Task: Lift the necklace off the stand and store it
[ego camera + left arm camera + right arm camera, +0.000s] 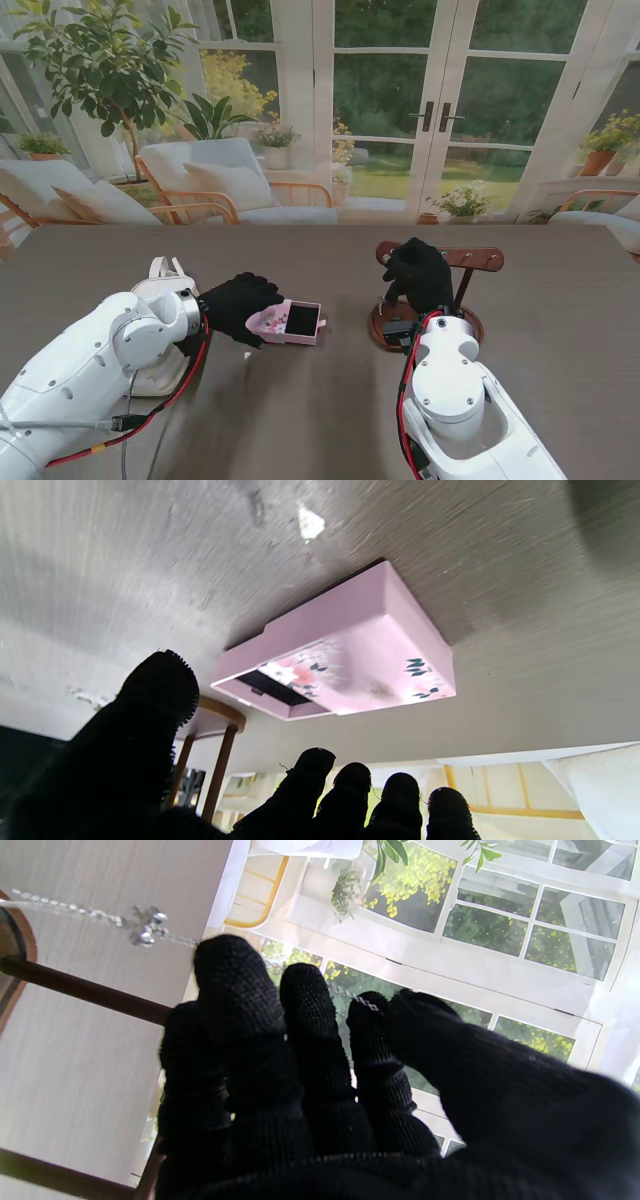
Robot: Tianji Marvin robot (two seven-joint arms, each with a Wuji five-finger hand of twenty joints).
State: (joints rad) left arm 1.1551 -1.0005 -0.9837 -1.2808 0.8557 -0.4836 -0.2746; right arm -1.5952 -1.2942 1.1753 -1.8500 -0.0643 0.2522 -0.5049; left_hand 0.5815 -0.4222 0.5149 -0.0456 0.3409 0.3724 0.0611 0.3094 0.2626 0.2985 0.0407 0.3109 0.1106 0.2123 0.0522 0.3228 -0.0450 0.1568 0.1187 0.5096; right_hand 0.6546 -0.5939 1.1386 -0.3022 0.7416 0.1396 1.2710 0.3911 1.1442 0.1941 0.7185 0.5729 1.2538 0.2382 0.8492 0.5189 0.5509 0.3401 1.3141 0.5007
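Right hand [310, 1065] pinching necklace [145, 930], wrist-view only

A grey wood-grain counter [300, 400] fills the near half of the scene. On its left side sits a white, rounded handbag with a looped handle [166, 272]. A small white scrap [247, 354] lies on the bare counter near the middle; it shows in the left wrist view as a pale fleck [310, 524]. Beyond the far edge of the counter, on the left, stands a wooden-framed armchair with cream cushions [215, 178], and another cushioned seat [60, 195] stands farther left. A leafy green potted tree [100, 60] rises behind them. White-framed glass double doors with dark handles [437, 116] fill the far middle, with small potted flowering plants [462, 203] at their foot.
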